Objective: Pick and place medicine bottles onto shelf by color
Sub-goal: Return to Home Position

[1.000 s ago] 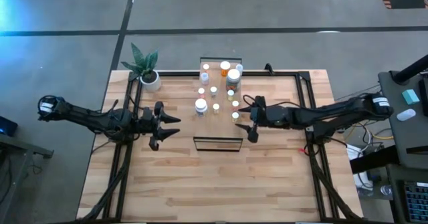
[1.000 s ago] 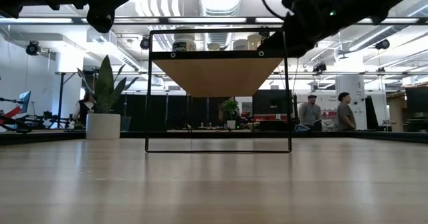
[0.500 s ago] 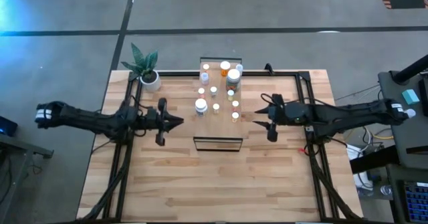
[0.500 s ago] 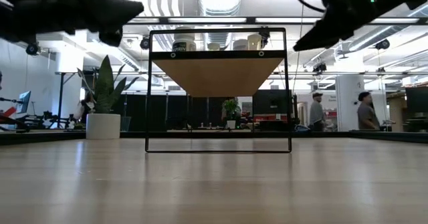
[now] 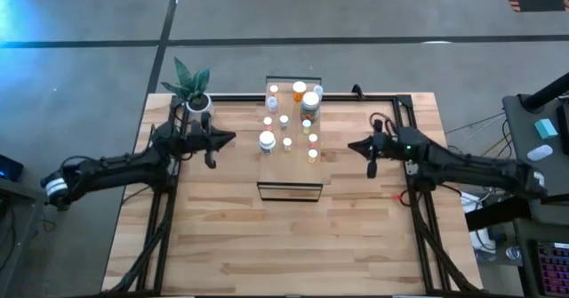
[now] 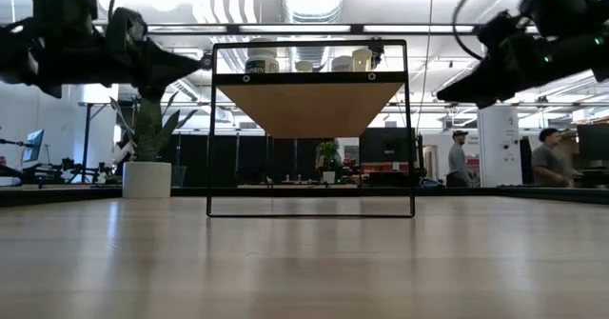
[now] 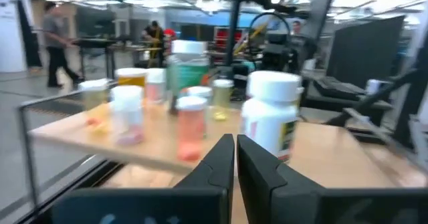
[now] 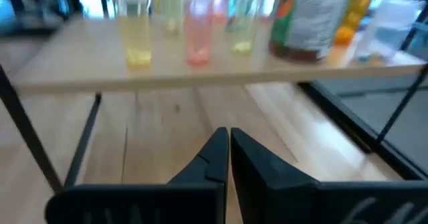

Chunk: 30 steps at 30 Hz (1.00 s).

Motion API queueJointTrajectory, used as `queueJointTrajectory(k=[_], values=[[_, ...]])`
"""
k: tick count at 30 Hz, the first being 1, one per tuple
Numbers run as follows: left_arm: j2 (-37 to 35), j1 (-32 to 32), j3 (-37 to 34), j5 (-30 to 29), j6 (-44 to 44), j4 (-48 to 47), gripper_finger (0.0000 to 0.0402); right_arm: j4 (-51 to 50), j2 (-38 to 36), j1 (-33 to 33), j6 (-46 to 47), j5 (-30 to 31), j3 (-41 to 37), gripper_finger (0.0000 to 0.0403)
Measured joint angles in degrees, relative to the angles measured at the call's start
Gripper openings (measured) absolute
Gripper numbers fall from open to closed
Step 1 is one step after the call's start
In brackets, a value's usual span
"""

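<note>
Bottles [image 5: 267, 140] stand on the shelf [image 5: 289, 169]. My left fingers [image 7: 217, 160] and right fingers [image 8: 210, 154] are clenched, empty, flanking it. Judged step: homing. Next, park both arms clear.

potted plant [image 5: 194, 86] on wooden table [image 5: 267, 236]

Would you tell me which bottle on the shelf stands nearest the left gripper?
The wide white bottle with the large white cap, on the shelf's side facing the left gripper; every other bottle stands farther across or along the shelf.
</note>
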Motion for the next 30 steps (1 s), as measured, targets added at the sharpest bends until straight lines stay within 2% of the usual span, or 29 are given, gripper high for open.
queueJointTrajectory(k=[3,6,11,17,20,23,30], values=[[-0.3,3.6,-1.8,1.8,-1.5,1.9,0.0001,4.3,-4.0,-5.6,1.4,-4.7,-4.4,0.0008],[-0.6,5.1,-4.3,2.0,-3.0,6.5,0.0001,4.8,-8.4,-9.8,2.8,-5.8,-7.6,0.0008],[-1.8,5.6,-4.3,2.0,-3.2,6.5,0.0001,0.2,-16.8,-12.5,3.5,-5.2,-9.2,0.0008],[-4.5,5.6,-4.3,1.2,-3.2,6.3,0.0001,-9.2,-28.8,-12.5,2.7,0.6,-9.3,0.0008],[-6.7,5.6,-4.4,-1.5,-4.5,4.5,0.0001,-9.3,-28.6,-12.2,3.0,0.6,-9.3,0.0008],[-10.0,5.5,-4.4,-1.5,-4.6,-1.0,0.0001,-9.5,-28.5,-11.9,2.8,0.7,-9.3,0.0008],[-22.8,5.5,-4.4,-5.0,-4.2,-15.9,0.0001,-9.4,-28.7,-11.7,3.0,0.6,-9.3,0.0008]])
